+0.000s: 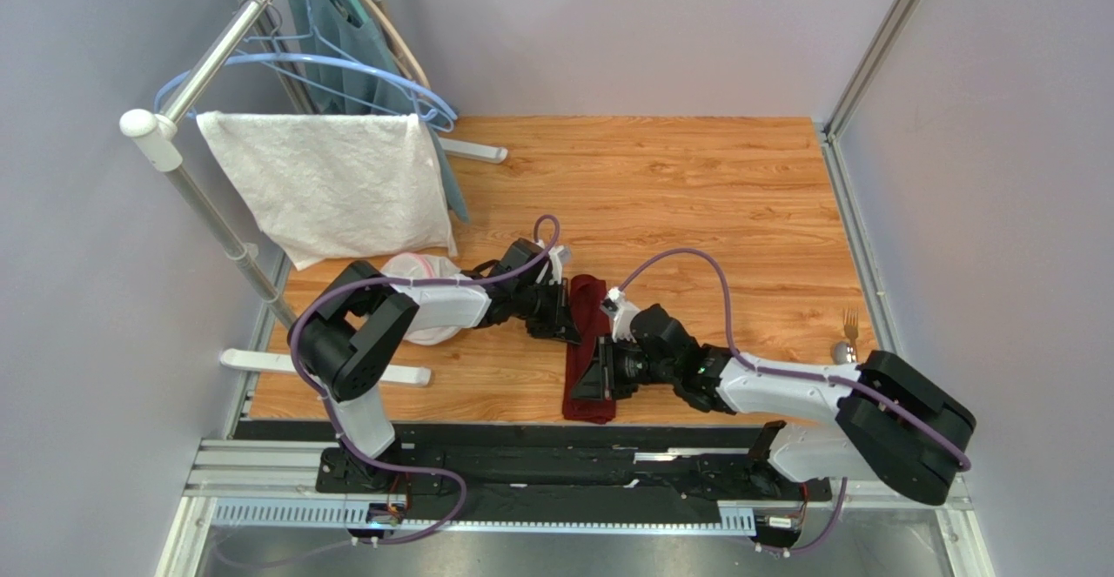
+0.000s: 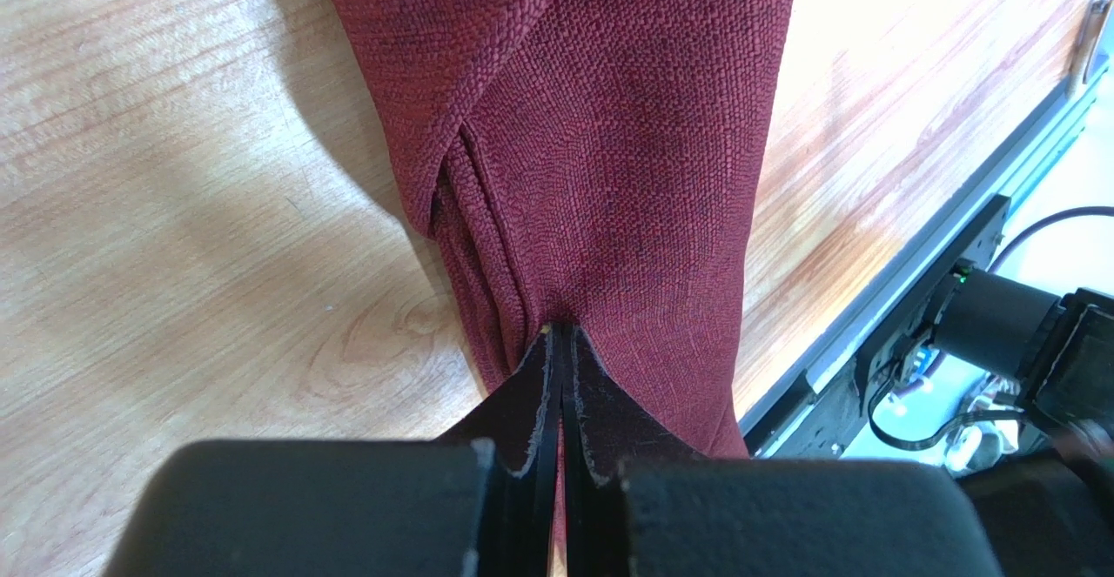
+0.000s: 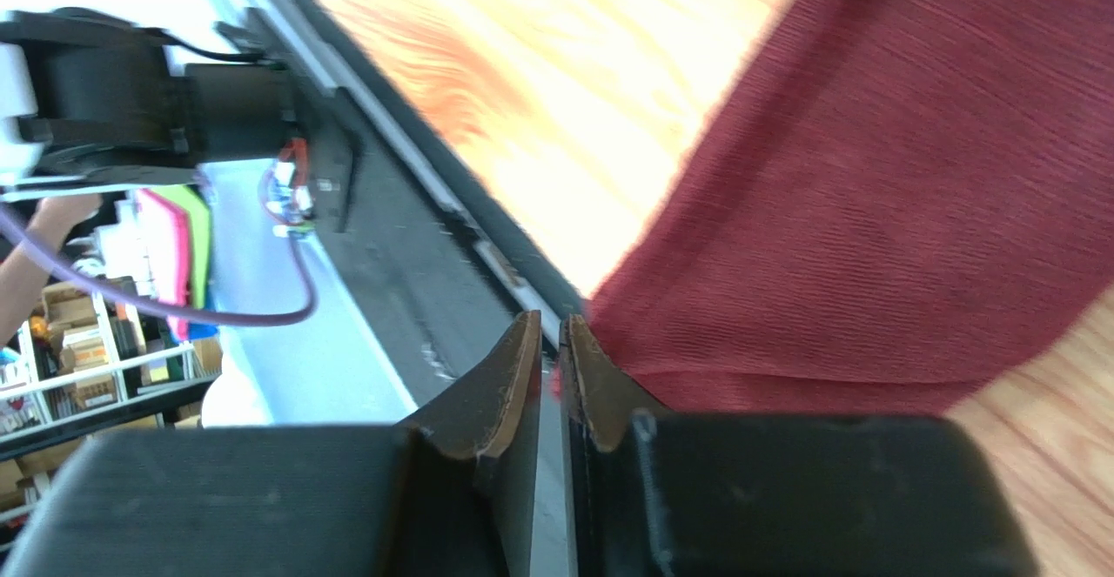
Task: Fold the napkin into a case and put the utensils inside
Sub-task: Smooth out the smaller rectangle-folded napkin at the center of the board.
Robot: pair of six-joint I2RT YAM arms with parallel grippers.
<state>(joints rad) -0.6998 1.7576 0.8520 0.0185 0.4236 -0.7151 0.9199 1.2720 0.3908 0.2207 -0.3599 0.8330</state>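
The maroon napkin lies as a narrow folded strip on the wooden table, running from mid-table towards the near edge. My left gripper is shut on its left edge. In the left wrist view the fingertips pinch bunched folds of the napkin. My right gripper is over the strip's near part. In the right wrist view its jaws are almost together, with a bit of the napkin's edge between them. The fork and spoon lie at the table's right edge.
A white textured towel hangs on a metal rack at the back left, with blue hangers behind it. A white and pink bundle sits under my left arm. A black rail runs along the near edge.
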